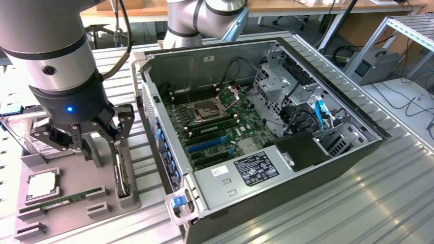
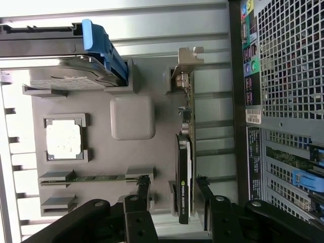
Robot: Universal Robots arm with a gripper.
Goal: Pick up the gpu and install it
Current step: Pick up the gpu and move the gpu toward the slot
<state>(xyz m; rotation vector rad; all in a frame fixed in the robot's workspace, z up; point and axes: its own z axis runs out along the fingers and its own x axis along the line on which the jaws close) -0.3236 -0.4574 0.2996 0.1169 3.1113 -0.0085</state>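
Two spread fingers (image 2: 144,190) flank the on-edge gpu (image 2: 184,172), whose silver bracket (image 2: 188,58) the wrist view shows.

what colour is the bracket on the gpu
Silver bracket on a black card; clearest in the wrist view.

The gpu (image 2: 183,172), a thin black card with a silver bracket (image 2: 186,61) at one end, stands on edge in the grey holder (image 2: 152,76) just beside the computer case (image 2: 283,76).
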